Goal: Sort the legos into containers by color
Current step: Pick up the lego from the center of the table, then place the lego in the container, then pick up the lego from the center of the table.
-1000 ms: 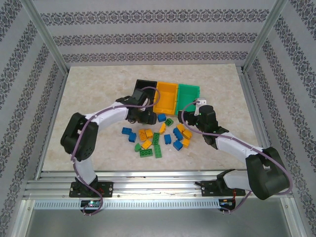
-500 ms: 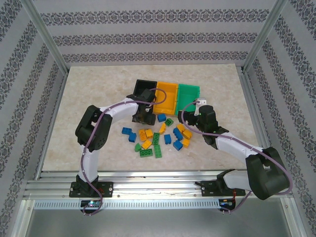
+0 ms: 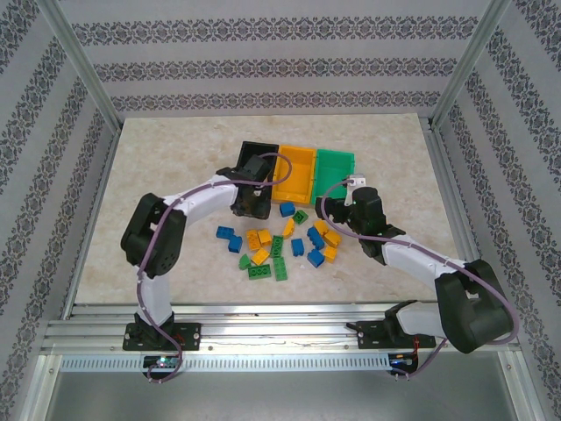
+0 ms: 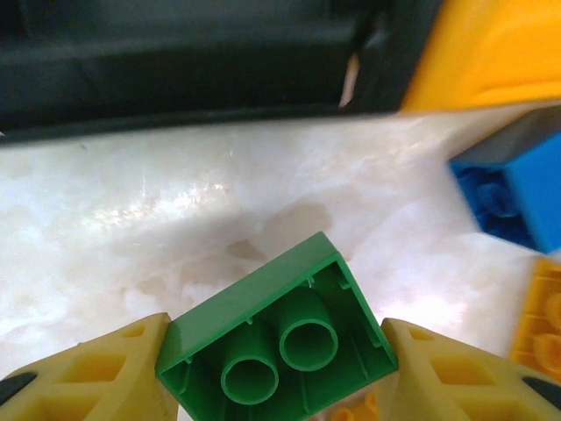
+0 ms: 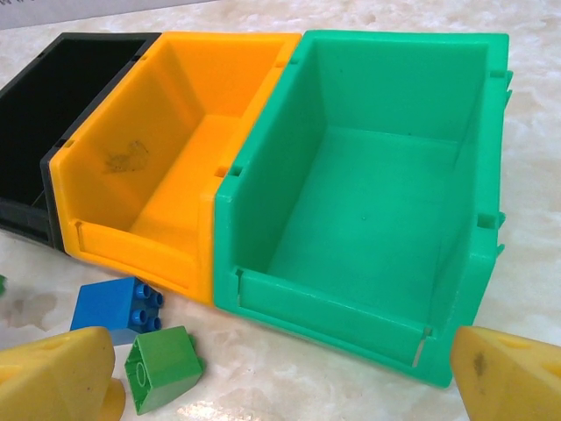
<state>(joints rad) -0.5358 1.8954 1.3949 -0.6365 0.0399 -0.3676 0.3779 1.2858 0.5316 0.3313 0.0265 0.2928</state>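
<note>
My left gripper point(image 3: 252, 203) hovers just in front of the black container point(image 3: 254, 151), shut on a green lego point(image 4: 272, 338) held by its two ends with the hollow underside facing the camera. The yellow-orange container point(image 3: 296, 171) and green container point(image 3: 335, 162) adjoin the black one in a row. Several blue, yellow-orange and green legos point(image 3: 280, 241) lie scattered on the table in front of them. My right gripper point(image 3: 349, 193) stands open and empty before the green container point(image 5: 386, 175), with a green lego point(image 5: 162, 367) and a blue lego point(image 5: 110, 307) by its left finger.
The marble-patterned table point(image 3: 175, 167) is framed by aluminium posts and patterned walls. A blue lego point(image 4: 517, 189) lies right of my left gripper, near the yellow-orange container's corner point(image 4: 491, 53). All three containers look empty in the right wrist view.
My left gripper's jaws have closed onto the green lego, and the left arm's elbow has shifted. The right arm has stayed still.
</note>
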